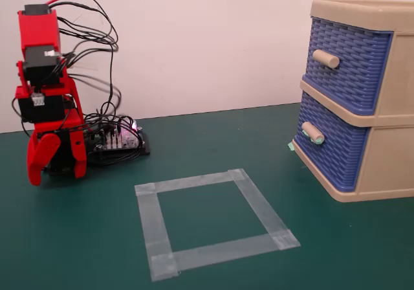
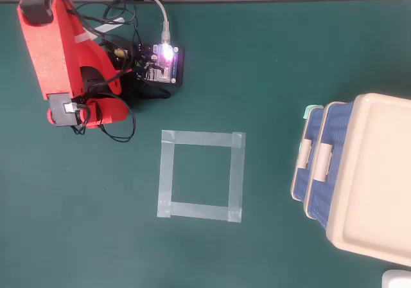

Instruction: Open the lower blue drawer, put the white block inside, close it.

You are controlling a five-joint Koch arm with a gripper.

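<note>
The lower blue drawer [image 1: 330, 149] sits shut at the right of the fixed view. It looks like light, stiff plastic, so hook the teal-tipped peg handle [image 1: 312, 133]. No white block visible anywhere. The gripper [image 1: 57, 164] is folded at far left; it's partly spread.

My arm [image 1: 48, 89] is bright red with black motors and black cables. At three o'clock in the fixed view, the beige cabinet [image 1: 394, 154] carries blue basket-weave fronts; the lower blue drawer [image 1: 330, 149] has a beige handle tipped pale teal. A square of translucent grey tape [image 1: 213, 222] marks the dark green table [image 1: 77, 238].
</note>
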